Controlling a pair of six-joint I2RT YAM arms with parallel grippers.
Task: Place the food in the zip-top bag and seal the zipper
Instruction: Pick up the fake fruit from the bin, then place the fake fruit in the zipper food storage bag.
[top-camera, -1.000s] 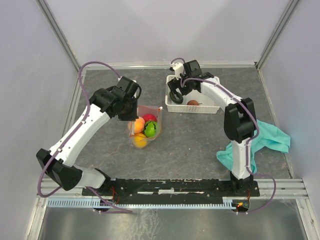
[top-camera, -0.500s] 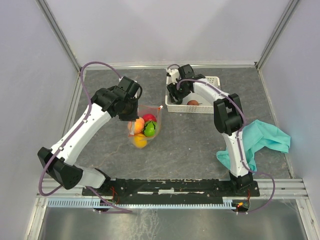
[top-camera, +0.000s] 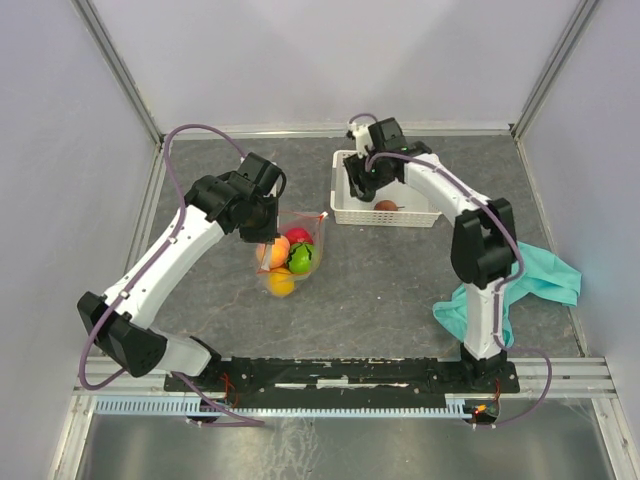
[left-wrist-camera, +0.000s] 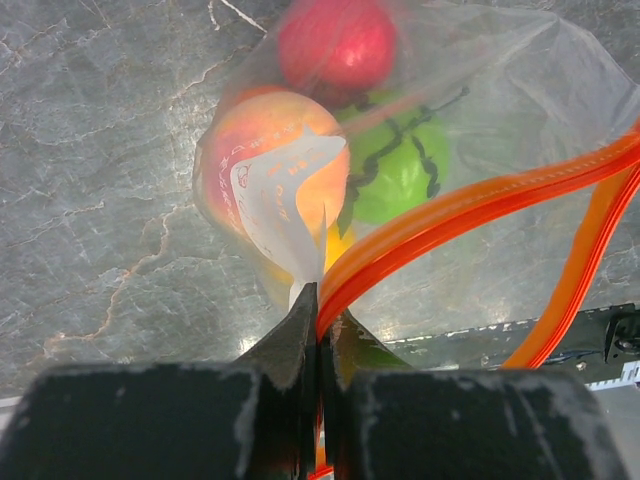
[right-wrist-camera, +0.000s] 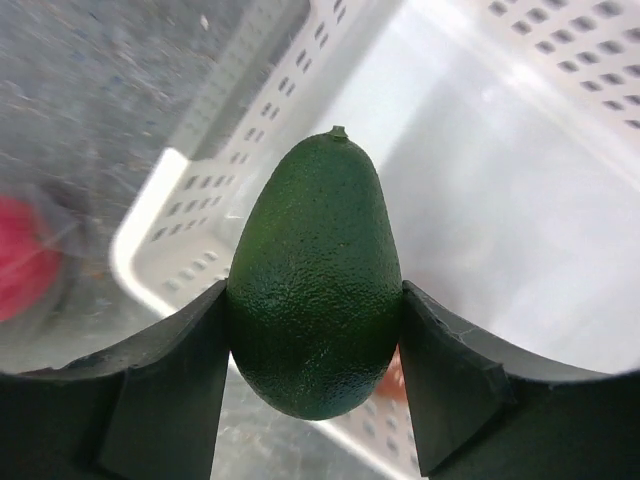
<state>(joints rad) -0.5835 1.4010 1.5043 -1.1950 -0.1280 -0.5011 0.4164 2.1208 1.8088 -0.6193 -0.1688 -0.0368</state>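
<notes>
The clear zip-top bag (top-camera: 292, 250) lies at table centre-left, holding a red apple (top-camera: 299, 236), a peach (top-camera: 273, 251), a green striped melon (top-camera: 301, 258) and an orange (top-camera: 281, 285). My left gripper (top-camera: 264, 228) is shut on the bag's red zipper strip (left-wrist-camera: 470, 205) at the mouth's left end, holding it up. My right gripper (top-camera: 357, 183) is shut on the dark green avocado (right-wrist-camera: 316, 275), held above the left part of the white basket (top-camera: 348, 212). A brown fruit (top-camera: 386, 207) lies in the basket.
A teal cloth (top-camera: 530, 280) lies at the right edge by the right arm's base. The basket stands at the back centre-right. Grey walls enclose the table on three sides.
My right gripper dipped into the basket's left end, then rose again holding the avocado. My left gripper and the bag have hardly moved.
</notes>
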